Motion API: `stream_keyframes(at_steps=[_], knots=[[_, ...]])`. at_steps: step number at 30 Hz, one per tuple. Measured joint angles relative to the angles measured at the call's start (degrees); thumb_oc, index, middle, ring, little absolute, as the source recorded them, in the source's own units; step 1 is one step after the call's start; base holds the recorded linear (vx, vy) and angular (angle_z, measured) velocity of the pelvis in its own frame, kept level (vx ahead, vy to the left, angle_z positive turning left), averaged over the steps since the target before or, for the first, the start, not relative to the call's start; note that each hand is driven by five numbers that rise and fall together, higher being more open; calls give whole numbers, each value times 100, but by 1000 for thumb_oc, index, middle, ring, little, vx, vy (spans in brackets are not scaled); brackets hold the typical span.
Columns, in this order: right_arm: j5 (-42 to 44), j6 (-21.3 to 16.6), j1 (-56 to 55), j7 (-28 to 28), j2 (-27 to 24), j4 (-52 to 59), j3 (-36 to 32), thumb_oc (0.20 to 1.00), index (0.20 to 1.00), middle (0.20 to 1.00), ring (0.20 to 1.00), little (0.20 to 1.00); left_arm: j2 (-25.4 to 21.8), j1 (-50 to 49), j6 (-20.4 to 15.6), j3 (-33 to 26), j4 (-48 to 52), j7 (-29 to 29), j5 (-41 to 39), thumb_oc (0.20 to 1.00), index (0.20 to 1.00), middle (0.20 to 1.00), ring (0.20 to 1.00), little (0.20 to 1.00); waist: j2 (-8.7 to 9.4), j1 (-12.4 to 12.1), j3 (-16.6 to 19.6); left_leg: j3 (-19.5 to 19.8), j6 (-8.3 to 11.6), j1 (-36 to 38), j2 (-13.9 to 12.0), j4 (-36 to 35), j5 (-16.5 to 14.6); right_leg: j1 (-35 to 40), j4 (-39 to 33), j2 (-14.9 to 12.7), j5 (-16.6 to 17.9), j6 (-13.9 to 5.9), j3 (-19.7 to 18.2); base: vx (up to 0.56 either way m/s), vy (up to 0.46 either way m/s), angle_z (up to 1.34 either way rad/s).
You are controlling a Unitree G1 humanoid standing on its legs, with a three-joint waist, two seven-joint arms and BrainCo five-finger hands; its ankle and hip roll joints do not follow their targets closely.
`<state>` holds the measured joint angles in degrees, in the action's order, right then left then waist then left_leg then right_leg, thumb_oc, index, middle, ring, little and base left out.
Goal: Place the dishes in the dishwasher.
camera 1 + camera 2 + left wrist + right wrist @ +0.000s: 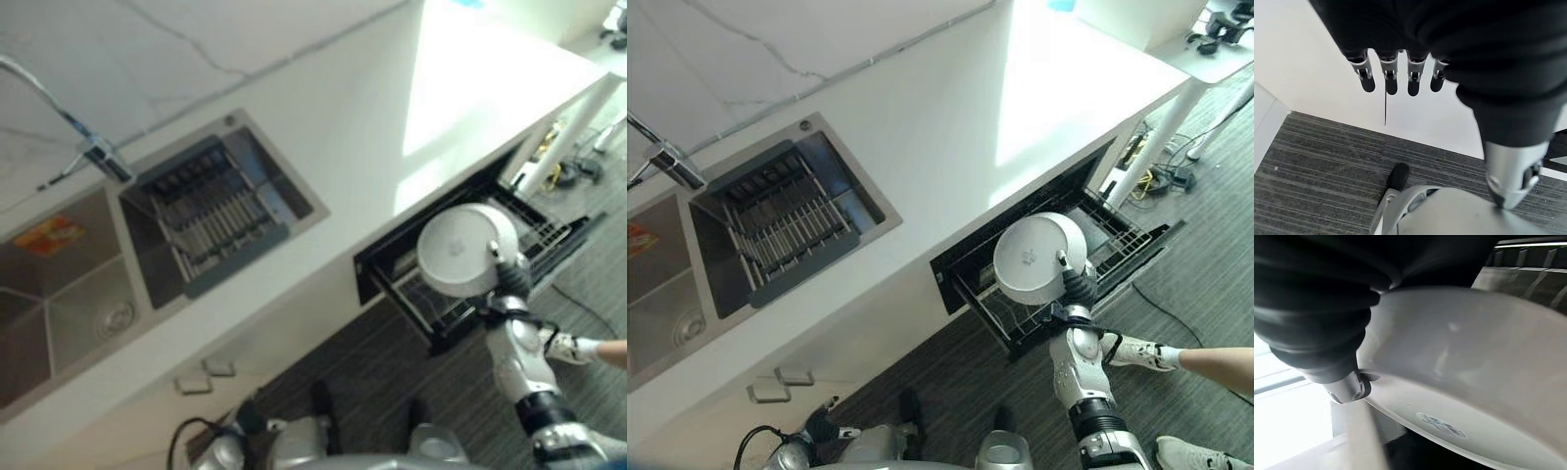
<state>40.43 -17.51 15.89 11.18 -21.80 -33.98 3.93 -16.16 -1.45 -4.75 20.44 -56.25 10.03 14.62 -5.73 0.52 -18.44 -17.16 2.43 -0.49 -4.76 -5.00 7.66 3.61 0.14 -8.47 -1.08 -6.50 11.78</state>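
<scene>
A kitchen: white counter (pixel 950 127), steel sink (pixel 666 294) with faucet (pixel 661 157), pull-out dishwasher rack (pixel 1107 245).

No writing can be made out: the round white bowl (pixel 1038 257) above the pulled-out dishwasher rack (pixel 1117 245) bears a small grey mark at the middle of its underside, too blurred to read, and the orange-red sticker (pixel 47 235) lying in the steel sink (pixel 59 323) is equally unreadable.

The white bowl (pixel 1038 257) hides part of the dishwasher rack (pixel 1117 240) — and the right hand's fingers.
</scene>
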Motion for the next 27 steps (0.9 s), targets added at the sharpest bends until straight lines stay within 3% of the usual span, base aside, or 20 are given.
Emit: stream_keyframes(at_steps=[4,8,11,15,17,19,25,27], knots=[[-364,620,548,65,-266,-177,-12,200,200,200,200,200,-196,137,3,-2,-3,-19,-9,1000,1000,1000,1000,1000,59,-126,-154,121,-113,-159,49,1,59,-84,16,-22,17,-27,132,-84,40,19],[-629,838,1132,195,-402,-664,13,200,200,200,200,200,-414,336,32,-1,3,-75,-125,1000,1000,1000,1000,1000,110,-252,-377,169,-119,-241,66,92,57,-147,125,-38,1,-24,164,-144,20,6],[-1090,955,1938,464,-864,-1294,7,200,200,200,200,200,-422,694,-43,170,-52,-34,-228,1000,1000,1000,1000,1000,23,-328,-682,284,-223,-810,44,580,-19,-696,754,-130,-160,-13,225,-153,15,17],[-2234,1090,2479,982,-1359,-1320,95,200,200,200,200,200,-430,880,-81,215,-110,18,-253,1000,1000,1000,1000,1000,-3,-500,-1048,383,-296,-1232,63,1041,-117,-1182,1490,-308,-414,33,279,-141,2,15],[-2891,1411,2781,1299,-1708,-1434,479,200,200,200,200,200,-453,896,-146,215,-112,50,-257,1000,1000,1000,1000,1000,-19,-586,-1106,426,-318,-1467,75,1229,-140,-1483,1827,-398,-575,129,283,-114,-25,15],[-3361,1601,2832,1471,-1729,-1574,602,200,200,200,200,200,-467,864,-163,217,-119,51,-285,1000,1000,1000,1000,1000,-19,-659,-1147,452,-325,-1506,70,1307,-149,-1573,1975,-425,-656,150,277,-66,-37,7],[-5131,2078,3132,1569,-1934,-1909,1831,200,200,200,200,200,-524,1001,-270,217,-167,63,-336,1000,1000,1000,1000,1000,-41,-748,-1188,891,-319,-1884,212,1464,-140,-1975,2430,-494,-806,147,298,-62,-39,8],[-5485,2145,3255,1586,-1928,-1959,1924,200,200,200,200,200,-540,1099,-266,217,-205,64,-339,1000,1000,1000,1000,1000,-44,-770,-1200,923,-297,-2025,200,1560,-127,-2088,2519,-490,-833,163,320,-40,-43,7]])
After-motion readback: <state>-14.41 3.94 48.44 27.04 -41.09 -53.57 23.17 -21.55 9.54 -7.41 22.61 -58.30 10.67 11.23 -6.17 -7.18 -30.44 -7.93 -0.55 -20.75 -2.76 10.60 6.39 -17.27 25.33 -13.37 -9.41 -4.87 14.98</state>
